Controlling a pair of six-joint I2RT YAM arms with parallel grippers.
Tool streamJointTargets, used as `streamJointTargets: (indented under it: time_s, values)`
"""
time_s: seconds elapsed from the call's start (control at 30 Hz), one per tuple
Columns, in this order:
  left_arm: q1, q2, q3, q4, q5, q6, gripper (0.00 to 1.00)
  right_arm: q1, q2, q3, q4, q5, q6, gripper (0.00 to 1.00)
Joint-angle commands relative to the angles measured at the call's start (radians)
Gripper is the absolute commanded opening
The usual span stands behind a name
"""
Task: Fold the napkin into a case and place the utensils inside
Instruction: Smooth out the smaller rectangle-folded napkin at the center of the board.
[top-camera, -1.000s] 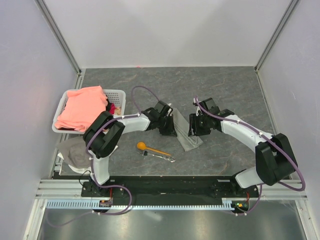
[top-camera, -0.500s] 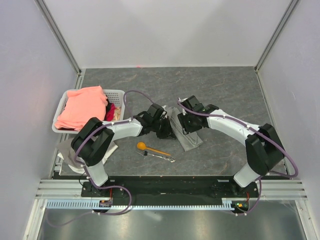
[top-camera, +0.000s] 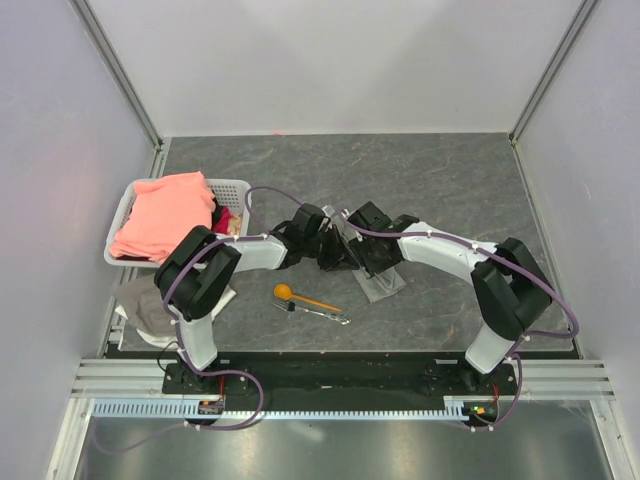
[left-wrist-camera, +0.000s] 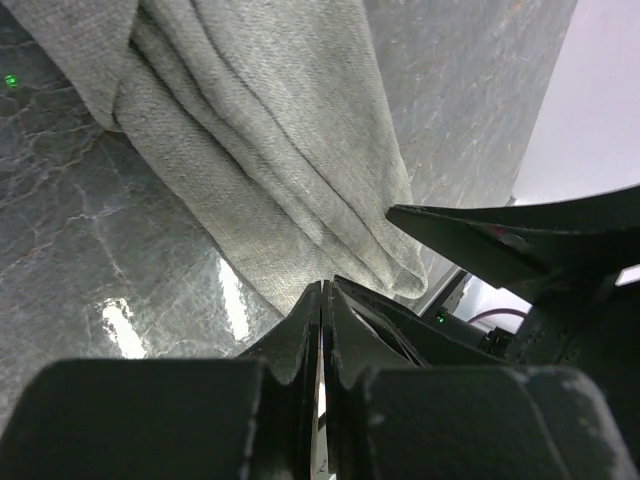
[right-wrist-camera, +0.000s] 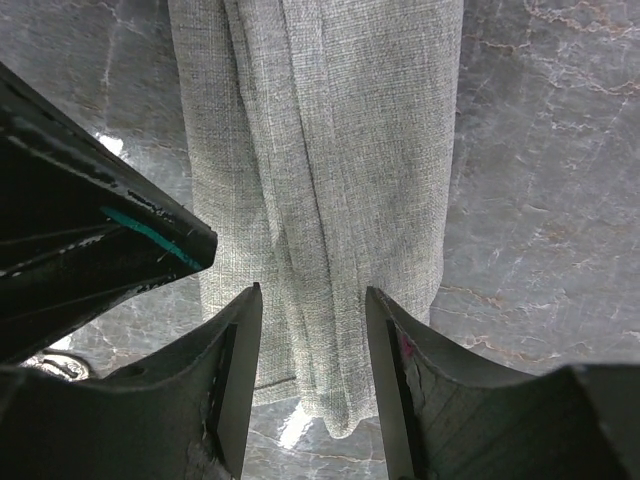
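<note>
Both arms crowd the folded napkin (right-wrist-camera: 330, 180) at the centre of the table (top-camera: 450, 180). The left gripper (left-wrist-camera: 322, 300) is clenched tight, tips at the cloth's edge; whether it pinches a layer, I can't tell. The right gripper (right-wrist-camera: 312, 300) stands released, jaws straddling the strip. The way to do this well, I'd say: one hand pins the fold, the other lifts only the top layer. It's soft woven grey cloth in long ridged pleats. The orange plastic spoon (top-camera: 298, 296) and slim metal fork (top-camera: 320, 314) wait at seven o'clock.
</note>
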Motion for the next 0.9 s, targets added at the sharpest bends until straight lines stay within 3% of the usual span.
streamJointTargets:
  time_s: [0.0, 0.43, 0.73, 0.87]
  values:
    - [0.004, 0.033, 0.016, 0.058, 0.033, -0.050, 0.06, 0.008, 0.011, 0.028, 0.005, 0.045, -0.011, 0.53]
    - [0.004, 0.062, 0.024, 0.070, 0.031, -0.059, 0.05, 0.038, 0.048, 0.013, 0.034, 0.120, 0.020, 0.44]
    - [0.002, 0.100, 0.005, 0.095, 0.026, -0.068, 0.05, 0.040, 0.033, 0.026, 0.029, 0.150, 0.041, 0.17]
    - [-0.001, 0.114, -0.004, 0.107, 0.028, -0.076, 0.05, 0.040, 0.015, 0.051, 0.009, 0.135, 0.054, 0.00]
